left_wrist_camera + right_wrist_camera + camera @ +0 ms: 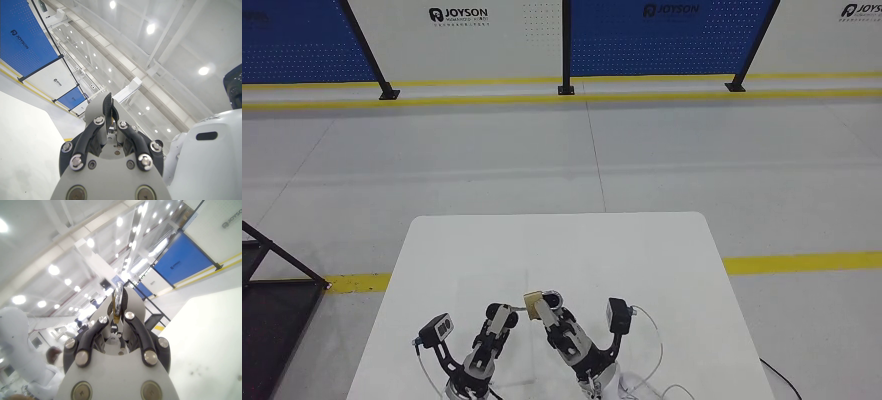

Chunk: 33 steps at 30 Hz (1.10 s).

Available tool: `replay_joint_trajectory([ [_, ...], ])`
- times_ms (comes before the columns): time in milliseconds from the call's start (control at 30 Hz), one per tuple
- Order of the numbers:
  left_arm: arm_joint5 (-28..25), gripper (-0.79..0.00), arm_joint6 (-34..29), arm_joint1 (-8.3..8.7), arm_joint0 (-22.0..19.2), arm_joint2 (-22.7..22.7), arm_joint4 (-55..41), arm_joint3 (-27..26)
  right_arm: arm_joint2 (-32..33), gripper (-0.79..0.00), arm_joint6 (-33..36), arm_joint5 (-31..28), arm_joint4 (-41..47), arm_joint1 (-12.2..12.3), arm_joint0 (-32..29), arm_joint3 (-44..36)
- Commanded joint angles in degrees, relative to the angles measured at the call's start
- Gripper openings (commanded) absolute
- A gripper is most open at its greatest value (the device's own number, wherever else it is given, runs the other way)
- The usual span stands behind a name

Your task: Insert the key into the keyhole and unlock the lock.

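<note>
Brass lock (533, 299), clamped in the right end effector (119, 291) at lower centre over the desk (642, 260), met the left end effector (111, 101) pinching what seemed the key (113, 119), with insertion unclear and unlocking apparently left.

The lock (118, 302) was brass-yellow with a chromed silver shackle. The table (642, 250) was plain white. The left gripper (110, 102) had black, ribbed pads (106, 110); the sliver between them looked brassy, possibly the key (113, 119).

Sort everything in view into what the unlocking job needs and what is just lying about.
Job: lock in the right tool; key, only a sliver showing, in the left tool.
Lying about: table; barrier panels; black frame.
</note>
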Motion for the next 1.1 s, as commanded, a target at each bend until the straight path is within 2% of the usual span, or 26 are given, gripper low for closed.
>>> replay_joint_trajectory([
  [0, 0.09, -0.785, -0.13, -0.08, -0.07, 0.03, -0.18, -0.02, -0.12, -0.785, 0.02, 0.05, -0.04, 0.02, 0.11, 0.05],
  [567, 1.04, -0.785, 2.57, -1.25, -0.69, 0.41, 0.28, 0.09, 0.11, -0.785, -4.82, 0.73, -0.84, 0.23, -0.31, -0.40],
  [1067, 1.89, -0.785, 2.73, -1.71, -1.20, 1.71, -0.38, -0.29, 0.56, -0.785, -4.03, 1.92, 0.12, 0.15, -0.58, -1.38],
])
